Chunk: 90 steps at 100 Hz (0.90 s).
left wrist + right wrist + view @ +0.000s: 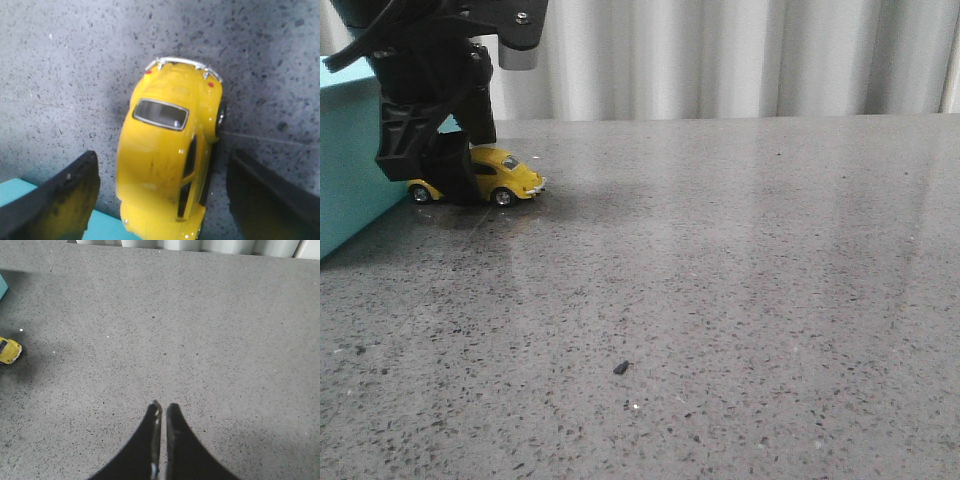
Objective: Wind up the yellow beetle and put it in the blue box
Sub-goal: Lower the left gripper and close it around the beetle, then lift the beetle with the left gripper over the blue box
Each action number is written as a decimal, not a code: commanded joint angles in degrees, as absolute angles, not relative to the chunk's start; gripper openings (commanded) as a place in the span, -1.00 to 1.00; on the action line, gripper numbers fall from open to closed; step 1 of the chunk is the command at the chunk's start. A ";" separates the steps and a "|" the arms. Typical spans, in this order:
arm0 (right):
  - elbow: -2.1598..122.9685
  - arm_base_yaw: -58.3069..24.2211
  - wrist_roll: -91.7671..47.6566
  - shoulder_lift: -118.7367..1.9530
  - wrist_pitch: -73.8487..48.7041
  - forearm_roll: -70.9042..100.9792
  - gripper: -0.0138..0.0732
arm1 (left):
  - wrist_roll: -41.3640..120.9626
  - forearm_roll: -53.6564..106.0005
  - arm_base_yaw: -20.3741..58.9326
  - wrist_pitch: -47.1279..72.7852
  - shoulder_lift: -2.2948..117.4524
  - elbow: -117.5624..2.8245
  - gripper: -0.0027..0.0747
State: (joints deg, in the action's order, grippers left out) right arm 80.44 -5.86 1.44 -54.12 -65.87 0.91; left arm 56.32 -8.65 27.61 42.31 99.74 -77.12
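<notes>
The yellow beetle (508, 175) stands on its wheels on the grey speckled table, just right of the blue box (345, 170). My left gripper (460, 188) reaches down over the car's middle. In the left wrist view the beetle (160, 150) lies between the two fingers (67, 197), with table showing on both sides, so the gripper (163, 156) is open and straddles it. A strip of the blue box (102, 227) shows by the car. My right gripper (162, 407) is shut and empty over bare table, far from the beetle (9, 351).
A small dark speck (620, 368) lies on the table (740, 260) toward the front. White curtains (720, 55) hang behind the table's far edge. A corner of the blue box (2, 286) shows in the right wrist view.
</notes>
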 commanded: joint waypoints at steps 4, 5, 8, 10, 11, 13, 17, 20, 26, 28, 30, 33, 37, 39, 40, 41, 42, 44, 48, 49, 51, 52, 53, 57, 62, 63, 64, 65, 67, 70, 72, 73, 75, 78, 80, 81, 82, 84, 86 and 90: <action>81.53 -5.78 0.81 -53.42 -62.23 0.71 -0.82 | 56.54 -7.97 28.15 39.79 97.80 -78.91 0.34; 81.53 -5.78 0.81 -53.42 -62.23 0.71 -0.82 | 56.54 -7.97 28.15 39.79 97.95 -78.91 0.34; 81.53 -5.78 0.81 -53.42 -62.23 0.71 -0.82 | 56.54 -7.97 28.15 39.90 98.10 -78.91 0.34; 81.53 -5.78 0.81 -53.42 -62.23 0.71 -0.82 | 56.54 -7.97 28.15 39.90 98.18 -78.91 0.34; 81.53 -5.78 0.81 -53.42 -62.23 0.71 -0.82 | 56.54 -7.97 28.15 39.90 98.33 -78.91 0.34; 81.53 -5.78 0.81 -53.42 -62.23 0.71 -0.82 | 56.54 -7.88 28.15 39.90 98.44 -78.91 0.34; 81.53 -5.78 0.81 -53.42 -62.23 0.71 -0.82 | 56.54 -7.88 28.15 39.90 98.59 -78.91 0.34; 81.53 -5.78 0.81 -53.42 -62.33 0.71 -0.82 | 56.54 -7.88 28.15 39.90 98.59 -78.91 0.34; 81.53 -5.78 0.81 -53.42 -62.33 0.71 -0.82 | 56.54 -7.88 28.15 39.90 98.64 -78.91 0.34; 81.53 -5.78 0.81 -53.42 -62.33 0.71 -0.82 | 56.54 -7.88 28.15 39.90 98.73 -78.91 0.34; 81.53 -5.78 0.81 -53.42 -62.33 0.71 -0.82 | 56.54 -7.88 28.15 39.90 98.73 -78.91 0.34; 81.53 -5.78 0.81 -53.42 -62.33 0.71 -0.82 | 56.54 -7.88 28.15 39.90 98.77 -78.91 0.33; 81.53 -5.78 0.81 -53.42 -62.33 0.71 -0.82 | 56.54 -7.88 28.15 39.98 98.87 -78.91 0.32; 81.53 -5.78 0.81 -53.42 -62.33 0.71 -0.82 | 56.54 -7.88 28.15 39.98 98.87 -78.91 0.29; 81.53 -5.78 0.81 -53.42 -62.33 0.71 -0.82 | 56.54 -7.88 28.15 39.98 98.87 -78.91 0.28; 81.53 -5.78 0.81 -53.42 -62.33 0.71 -0.82 | 56.54 -7.88 28.15 39.98 98.87 -78.91 0.27; 81.53 -5.78 0.81 -53.42 -62.33 0.71 -0.82 | 56.54 -7.88 28.15 39.98 98.87 -78.91 0.25; 81.53 -5.78 0.81 -53.42 -62.33 0.71 -0.82 | 56.54 -7.88 28.15 40.03 98.87 -78.91 0.20; 81.53 -5.78 0.81 -53.42 -62.33 0.71 -0.82 | 56.54 -7.88 28.15 40.12 98.87 -78.91 0.10; 81.53 -5.78 0.81 -53.42 -62.33 0.71 -0.82 | 56.54 -7.88 28.15 40.12 98.87 -78.91 0.06; 81.53 -5.78 0.81 -53.42 -62.33 0.71 -0.82 | 56.54 -7.88 28.15 40.12 98.87 -78.91 0.03; 81.53 -5.78 0.81 -53.42 -62.33 0.71 -0.82 | 56.54 -7.88 28.15 40.12 98.87 -78.91 0.01; 81.53 -5.78 0.81 -53.42 -62.33 0.71 -0.82 | 56.54 -7.88 28.15 40.12 98.87 -78.91 -0.04; 81.53 -5.78 0.81 -53.42 -62.33 0.71 -0.82 | 56.54 -7.88 28.15 40.12 98.87 -78.91 -0.14; 81.53 -5.78 0.81 -53.42 -62.33 0.71 -0.82 | 56.54 -7.88 28.15 40.25 98.87 -78.91 -0.30; 81.53 -5.78 0.81 -53.42 -62.33 0.71 -0.82 | 56.54 -7.88 28.15 40.35 98.87 -78.91 -0.33; 81.53 -5.78 0.81 -53.42 -62.33 0.71 -0.82 | 56.54 -7.88 28.15 40.35 98.87 -78.91 -0.33; 81.53 -5.78 0.81 -53.42 -62.33 0.71 -0.82 | 56.54 -7.88 28.15 40.34 98.87 -78.91 -0.37; 81.53 -5.78 0.81 -53.42 -62.33 0.71 -0.82 | 56.54 -7.88 28.15 40.34 98.87 -78.91 -0.42; 81.53 -5.78 0.81 -53.42 -62.33 0.71 -0.82 | 56.54 -7.88 28.15 40.34 98.87 -78.91 -0.48; 81.53 -5.78 0.81 -53.42 -62.33 0.71 -0.82 | 56.54 -7.88 28.15 40.34 98.87 -78.91 -0.52; 81.53 -5.78 0.81 -53.42 -62.33 0.71 -0.82 | 56.54 -7.88 28.15 40.34 98.87 -78.91 -0.54; 81.53 -5.78 0.81 -53.42 -62.33 0.71 -0.82 | 56.54 -7.88 28.15 40.34 98.87 -78.91 -0.57; 81.53 -5.78 0.81 -53.42 -62.33 0.71 -0.82 | 56.54 -7.88 28.15 40.34 98.87 -78.91 -0.61; 81.53 -5.78 0.81 -53.42 -62.33 0.71 -0.82 | 56.54 -7.88 28.15 40.34 98.87 -78.91 -0.64; 81.53 -5.78 0.81 -53.42 -62.33 0.71 -0.82 | 56.54 -7.88 28.15 40.45 98.87 -78.91 -0.65; 81.53 -5.78 0.81 -53.42 -62.33 0.71 -0.82 | 56.54 -7.88 28.15 40.45 98.87 -78.91 -0.66; 81.53 -5.78 0.81 -53.42 -62.33 0.71 -0.82 | 56.54 -7.88 28.15 40.45 98.87 -78.91 -0.68; 81.53 -5.78 0.81 -53.42 -62.33 0.71 -0.82 | 56.54 -7.88 28.15 40.45 98.87 -78.91 -0.70; 81.53 -5.78 0.81 -53.42 -62.33 0.71 -0.82 | 56.54 -7.88 28.15 40.55 98.87 -78.91 -0.71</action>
